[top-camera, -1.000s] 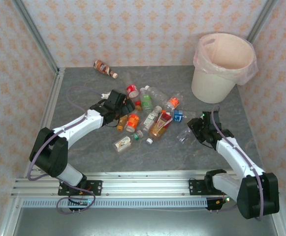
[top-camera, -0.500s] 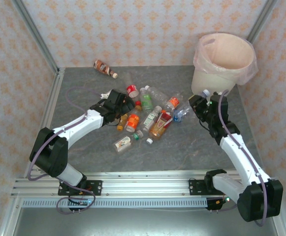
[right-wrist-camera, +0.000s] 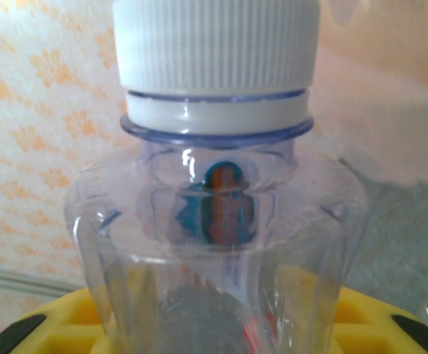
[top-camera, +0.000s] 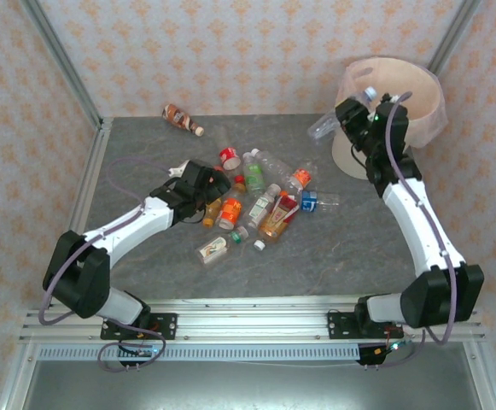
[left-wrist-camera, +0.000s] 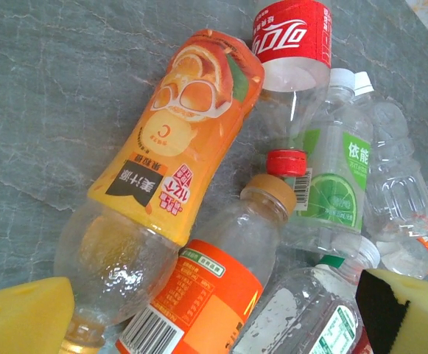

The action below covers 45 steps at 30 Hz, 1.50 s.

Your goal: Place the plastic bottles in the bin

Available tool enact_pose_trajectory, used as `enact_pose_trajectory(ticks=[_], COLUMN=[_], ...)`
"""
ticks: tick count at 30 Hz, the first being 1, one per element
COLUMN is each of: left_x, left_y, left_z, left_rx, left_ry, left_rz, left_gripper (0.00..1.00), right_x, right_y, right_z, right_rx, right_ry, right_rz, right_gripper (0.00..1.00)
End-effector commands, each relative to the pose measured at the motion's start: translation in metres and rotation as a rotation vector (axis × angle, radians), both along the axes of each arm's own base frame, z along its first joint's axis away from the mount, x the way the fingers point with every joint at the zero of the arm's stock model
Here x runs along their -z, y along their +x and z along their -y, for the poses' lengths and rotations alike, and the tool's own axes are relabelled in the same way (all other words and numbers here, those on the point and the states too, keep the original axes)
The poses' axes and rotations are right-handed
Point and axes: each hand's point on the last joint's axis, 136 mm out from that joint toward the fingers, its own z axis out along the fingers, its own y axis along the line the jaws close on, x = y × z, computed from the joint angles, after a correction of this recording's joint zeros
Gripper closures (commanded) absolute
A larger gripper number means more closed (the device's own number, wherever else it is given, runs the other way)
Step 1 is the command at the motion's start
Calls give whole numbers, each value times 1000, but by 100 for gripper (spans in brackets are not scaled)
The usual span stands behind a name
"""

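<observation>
Pinching a clear white-capped bottle (top-camera: 323, 128), the right tool (top-camera: 350, 114) hangs high beside the bin (top-camera: 394, 61); left tool (top-camera: 219, 183) spread wide above the bottle pile (top-camera: 256, 201) on the worktop (top-camera: 145, 145).

White link shells and black joint housings make up both the left arm (top-camera: 137, 224) at lower left and the right arm (top-camera: 418, 224) at right, each trailed by a looping mauve cable (top-camera: 115, 171). The left tool (top-camera: 218, 182) and right tool (top-camera: 351, 115) are black, tipped with yellow foam pads (left-wrist-camera: 22, 313) — black-notched.
</observation>
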Motion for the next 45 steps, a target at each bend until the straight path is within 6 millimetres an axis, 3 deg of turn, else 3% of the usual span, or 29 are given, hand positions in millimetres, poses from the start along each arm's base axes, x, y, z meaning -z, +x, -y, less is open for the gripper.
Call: enact_pose_trajectory(ticks=[1, 10, 16, 22, 28, 34, 39, 45], left_x=[-9, -13, -10, -13, -11, -7, 2, 13], left_y=[-7, -22, -26, -31, -43, -54, -79, -102], left_z=[-10, -24, -28, -34, -46, -53, -47, -39], left_rx=[-43, -70, -87, -94, -119, -128, 22, 178], left_ry=[10, 35, 30, 50, 75, 90, 146, 170], left_rz=[35, 44, 41, 42, 36, 14, -66, -102], left_gripper=[0, 0, 0, 0, 0, 0, 0, 0], right_x=[-28, -46, -31, 5, 35, 67, 79, 86], right_y=[17, 61, 86, 106, 120, 131, 138, 142], right_z=[17, 86, 122, 150, 161, 154, 166, 162], right_rx=[9, 89, 129, 144, 76, -51, -35, -40], right_ry=[-41, -171, -311, -520, -679, -741, -765, -718], right_rz=[54, 15, -53, -220, -334, -385, -407, -411], right_gripper=[64, 63, 62, 60, 58, 53, 49, 33])
